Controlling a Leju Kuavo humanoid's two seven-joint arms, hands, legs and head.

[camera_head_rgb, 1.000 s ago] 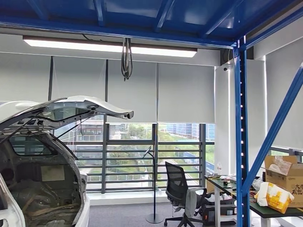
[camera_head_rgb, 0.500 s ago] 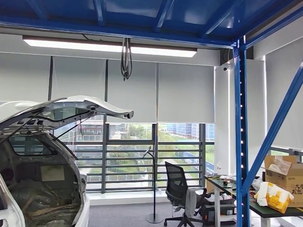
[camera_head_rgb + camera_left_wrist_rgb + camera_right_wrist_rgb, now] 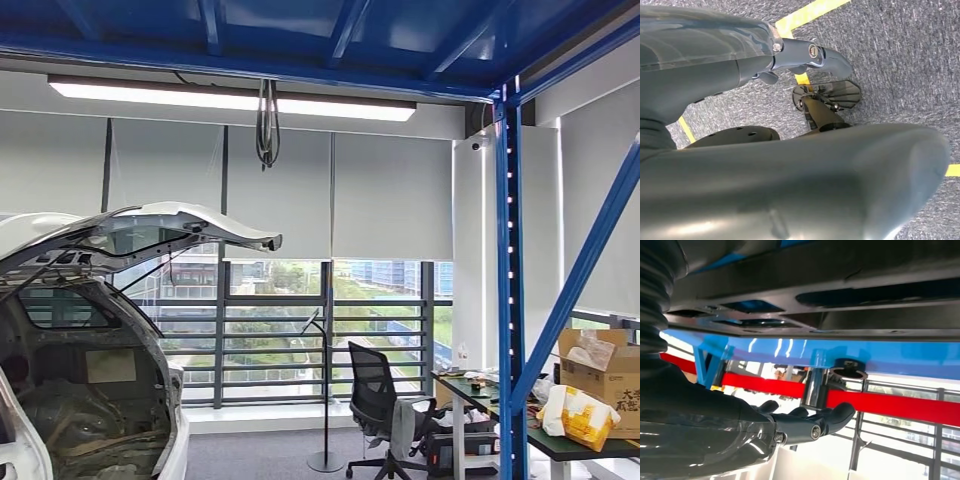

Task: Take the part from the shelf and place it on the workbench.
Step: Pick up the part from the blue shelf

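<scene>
The blue steel shelf (image 3: 504,300) frames my head view, with its upright at the right of the frame and its beams across the top. In my right wrist view a shiny metal cylinder (image 3: 814,387) stands upright, crossing the shelf's red rail (image 3: 904,407).

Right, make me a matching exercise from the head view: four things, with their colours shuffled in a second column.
Things:
1. office chair
2. shelf post
3. car tailgate
4. cardboard box

Colours:
A. white
B. brown
C. black
D. blue

Pairs: 1-C, 2-D, 3-A, 4-B
</scene>
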